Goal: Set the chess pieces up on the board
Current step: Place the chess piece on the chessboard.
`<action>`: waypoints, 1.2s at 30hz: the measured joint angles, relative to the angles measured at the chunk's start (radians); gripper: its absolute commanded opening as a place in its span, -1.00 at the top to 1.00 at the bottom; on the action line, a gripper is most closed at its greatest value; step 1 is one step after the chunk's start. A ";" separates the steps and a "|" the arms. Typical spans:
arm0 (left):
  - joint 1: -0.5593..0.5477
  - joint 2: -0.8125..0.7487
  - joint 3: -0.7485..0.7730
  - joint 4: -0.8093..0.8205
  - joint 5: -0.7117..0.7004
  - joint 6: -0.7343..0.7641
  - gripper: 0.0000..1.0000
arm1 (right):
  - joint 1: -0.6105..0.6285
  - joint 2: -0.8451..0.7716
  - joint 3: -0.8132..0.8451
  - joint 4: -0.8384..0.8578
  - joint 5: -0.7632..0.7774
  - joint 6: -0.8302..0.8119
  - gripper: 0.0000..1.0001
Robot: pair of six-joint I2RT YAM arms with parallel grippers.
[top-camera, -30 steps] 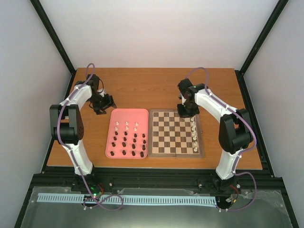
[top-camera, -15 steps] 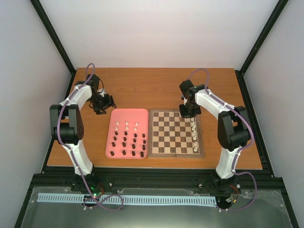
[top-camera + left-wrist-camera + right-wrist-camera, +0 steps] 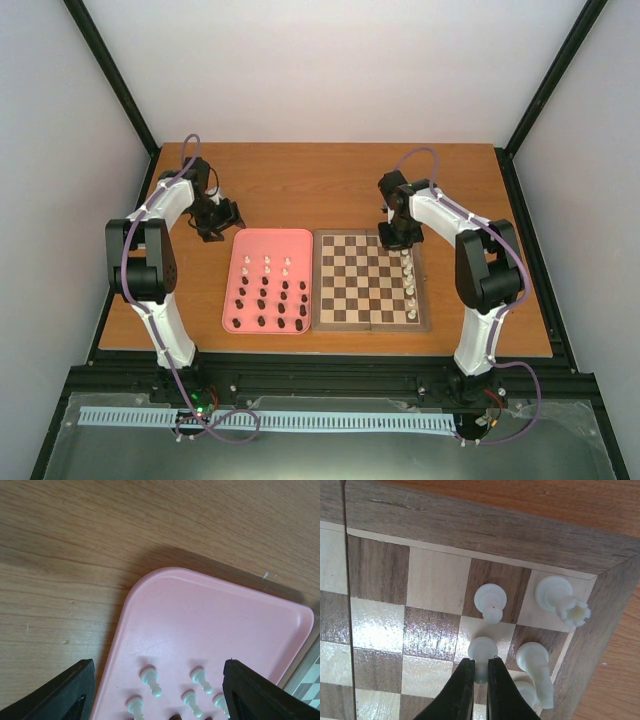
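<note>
The wooden chessboard (image 3: 318,282) lies right of centre. Several white pieces (image 3: 409,285) stand along its right edge. My right gripper (image 3: 402,240) is at the board's far right corner, shut and empty just above a white pawn (image 3: 482,652) on a light square. Beside it are another white pawn (image 3: 490,600), a white rook (image 3: 557,596) in the corner square and a further white piece (image 3: 535,662). My left gripper (image 3: 222,222) is open and empty over the pink tray's far left corner, where white pawns (image 3: 150,679) stand. Dark pieces (image 3: 270,305) fill the tray's near rows.
The pink tray (image 3: 268,243) lies just left of the board, its rim (image 3: 165,572) in the left wrist view. Bare wooden table (image 3: 300,185) stretches behind both. The board's brown border (image 3: 470,525) runs close to my right fingers.
My right gripper has shifted a little to the right along the board's far edge, with nothing in it. The left arm has not moved.
</note>
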 measured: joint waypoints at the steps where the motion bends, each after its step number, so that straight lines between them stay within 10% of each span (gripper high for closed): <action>1: 0.000 0.000 0.000 0.000 0.000 0.000 -0.58 | 0.000 0.002 -0.001 0.000 0.000 0.000 0.93; 36: 0.000 0.000 0.000 0.000 0.001 0.000 -0.58 | 0.062 -0.081 0.167 -0.096 -0.023 -0.017 0.23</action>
